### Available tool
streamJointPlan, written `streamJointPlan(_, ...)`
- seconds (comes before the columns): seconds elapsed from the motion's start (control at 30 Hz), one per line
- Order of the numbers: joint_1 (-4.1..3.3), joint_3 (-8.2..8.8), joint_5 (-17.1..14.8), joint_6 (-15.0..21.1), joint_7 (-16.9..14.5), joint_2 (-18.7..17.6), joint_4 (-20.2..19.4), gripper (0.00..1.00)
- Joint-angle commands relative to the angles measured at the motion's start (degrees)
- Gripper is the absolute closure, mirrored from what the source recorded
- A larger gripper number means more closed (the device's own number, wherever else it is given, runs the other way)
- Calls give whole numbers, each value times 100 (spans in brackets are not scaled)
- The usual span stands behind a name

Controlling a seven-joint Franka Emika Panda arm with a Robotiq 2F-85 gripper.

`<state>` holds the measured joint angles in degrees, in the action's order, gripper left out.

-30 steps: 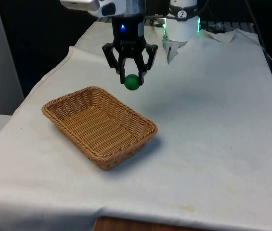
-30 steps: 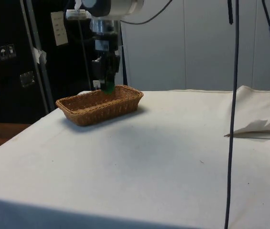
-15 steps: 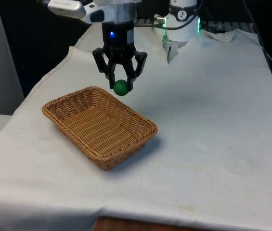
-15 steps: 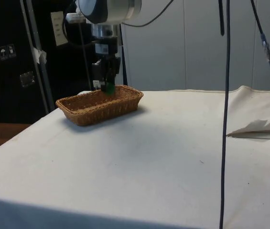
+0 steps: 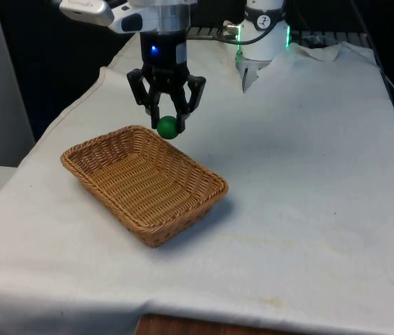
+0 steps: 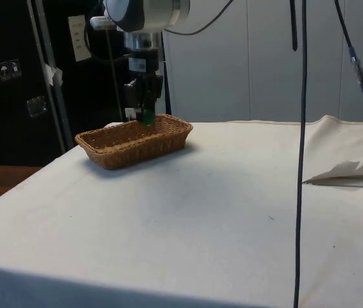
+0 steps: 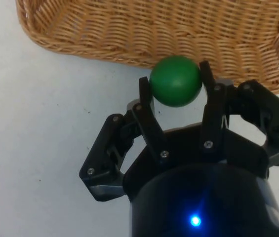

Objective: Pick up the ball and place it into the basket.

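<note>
**Ball in the air at the basket's far rim, drop not yet due**

The green ball is clamped between the two fingers of the hand, clear of the desk and held above the far edge of the wicker basket. In the wrist view the ball sits squarely between the fingertips, and beneath it lies the woven rim of the basket, with white cloth on one side and the basket's inside on the other. In the side view the hand hangs just over the basket's near wall.

The step in hand looks like the carry: the ball is lifted but has not been brought over the basket's floor. The next move probably calls for a short travel toward the near side and the front view's left, until the ball is over the basket's middle, then a small descent and a parting of the fingers. Letting go here risks the ball striking the rim and rolling off across the desk.
</note>
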<state>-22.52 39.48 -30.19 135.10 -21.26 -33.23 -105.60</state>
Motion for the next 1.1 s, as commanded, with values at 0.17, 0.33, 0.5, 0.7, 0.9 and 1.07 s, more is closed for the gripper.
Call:
streamJointPlan(0.17, 92, -23, -52, -34, -17, -132, 115, 99)
streamJointPlan(0.33, 189, -57, -206, 0, -69, -327, 258, 99)
streamJointPlan(0.5, 246, 29, -716, 40, -321, -733, 510, 99)
streamJointPlan(0.7, 264, 120, -1146, 115, -498, -1031, 676, 99)
streamJointPlan(0.9, 309, 109, -1536, 321, -625, -1289, 751, 99)
streamJointPlan(1.07, 292, 132, -1713, 350, -659, -1444, 814, 99)
